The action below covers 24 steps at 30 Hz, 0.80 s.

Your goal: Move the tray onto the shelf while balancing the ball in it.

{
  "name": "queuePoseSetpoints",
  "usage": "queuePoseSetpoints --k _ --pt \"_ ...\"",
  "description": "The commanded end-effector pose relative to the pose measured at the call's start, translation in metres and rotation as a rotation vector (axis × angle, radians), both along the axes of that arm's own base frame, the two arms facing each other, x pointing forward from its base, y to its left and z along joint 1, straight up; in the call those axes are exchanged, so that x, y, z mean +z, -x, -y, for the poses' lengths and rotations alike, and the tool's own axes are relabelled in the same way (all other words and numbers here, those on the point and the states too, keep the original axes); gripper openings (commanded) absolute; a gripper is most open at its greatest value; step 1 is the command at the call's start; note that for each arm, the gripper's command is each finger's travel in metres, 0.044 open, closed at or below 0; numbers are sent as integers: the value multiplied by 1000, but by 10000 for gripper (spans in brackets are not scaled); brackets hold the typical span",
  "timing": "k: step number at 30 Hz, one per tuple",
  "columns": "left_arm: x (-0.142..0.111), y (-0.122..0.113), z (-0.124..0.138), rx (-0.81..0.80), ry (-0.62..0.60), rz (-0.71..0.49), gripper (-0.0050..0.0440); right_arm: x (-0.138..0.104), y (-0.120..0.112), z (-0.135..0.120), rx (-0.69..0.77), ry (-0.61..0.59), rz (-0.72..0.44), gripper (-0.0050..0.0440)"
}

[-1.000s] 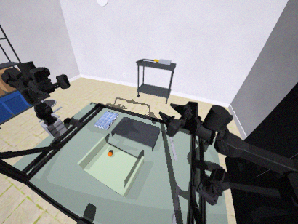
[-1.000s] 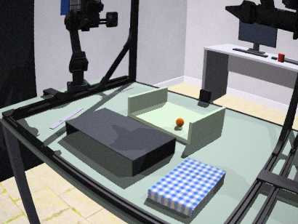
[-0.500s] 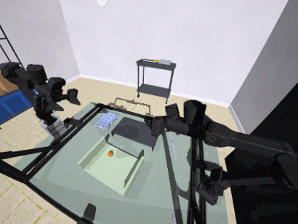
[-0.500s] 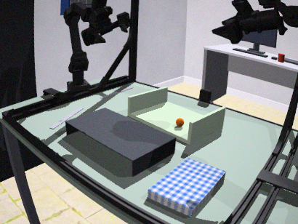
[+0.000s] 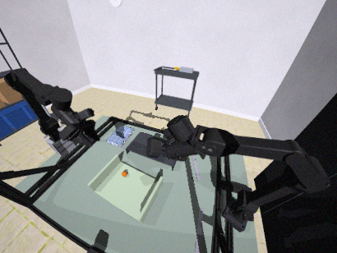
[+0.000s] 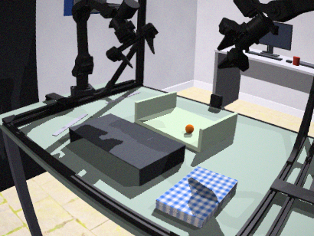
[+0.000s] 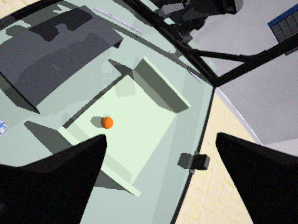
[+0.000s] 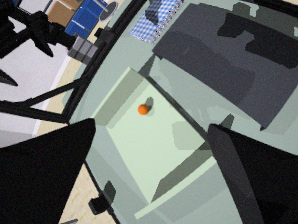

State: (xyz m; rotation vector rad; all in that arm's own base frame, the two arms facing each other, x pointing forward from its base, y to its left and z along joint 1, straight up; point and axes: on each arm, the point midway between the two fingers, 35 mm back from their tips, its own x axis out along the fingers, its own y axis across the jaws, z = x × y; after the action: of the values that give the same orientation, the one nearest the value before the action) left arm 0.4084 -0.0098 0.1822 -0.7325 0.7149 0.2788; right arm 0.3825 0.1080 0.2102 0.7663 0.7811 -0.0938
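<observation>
The pale green tray [image 5: 136, 195] [image 6: 220, 132] [image 7: 145, 120] [image 8: 140, 145] rests on the table, with raised walls at two opposite ends. The orange ball [image 5: 124, 174] [image 6: 189, 129] [image 7: 107, 122] [image 8: 143, 109] lies on its floor, nearer one end wall and the shelf side. The low dark shelf [image 5: 137, 145] [image 6: 161, 147] [image 7: 87, 55] [image 8: 200, 67] stands beside the tray, empty. My left gripper [image 6: 219, 57] [image 7: 162, 140] is open, in the air beyond the tray's ball end. My right gripper [image 6: 142, 60] [image 8: 153, 127] is open, in the air beyond its other end. Neither touches the tray.
A blue-and-white checkered block [image 5: 120, 136] [image 6: 197, 195] [image 8: 152, 22] lies near the shelf, off the tray's ball end. A small black block [image 5: 101, 238] [image 6: 216, 100] [image 7: 201, 161] [image 8: 98, 205] is at the table edge behind the tray. Dark frame beams [image 6: 140, 46] border the table.
</observation>
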Motion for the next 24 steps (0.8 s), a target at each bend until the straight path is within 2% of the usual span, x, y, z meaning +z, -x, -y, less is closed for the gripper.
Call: queuePoseSetpoints --k 1,12,14,18,24 --pt "-28 -11 3 95 100 -169 400 -20 -6 -25 -67 -75 -189 400" --pt "-93 -14 8 367 243 -491 400 -70 12 -67 -290 -124 -560 400" --pt "-93 -14 8 367 243 -491 400 -70 12 -67 -290 -124 -560 400" --pt "-121 -10 10 513 279 -631 400 -91 27 -83 -422 -99 -714 400" --pt "-147 -4 11 661 294 -757 400 -109 42 -97 -560 -58 -830 400"
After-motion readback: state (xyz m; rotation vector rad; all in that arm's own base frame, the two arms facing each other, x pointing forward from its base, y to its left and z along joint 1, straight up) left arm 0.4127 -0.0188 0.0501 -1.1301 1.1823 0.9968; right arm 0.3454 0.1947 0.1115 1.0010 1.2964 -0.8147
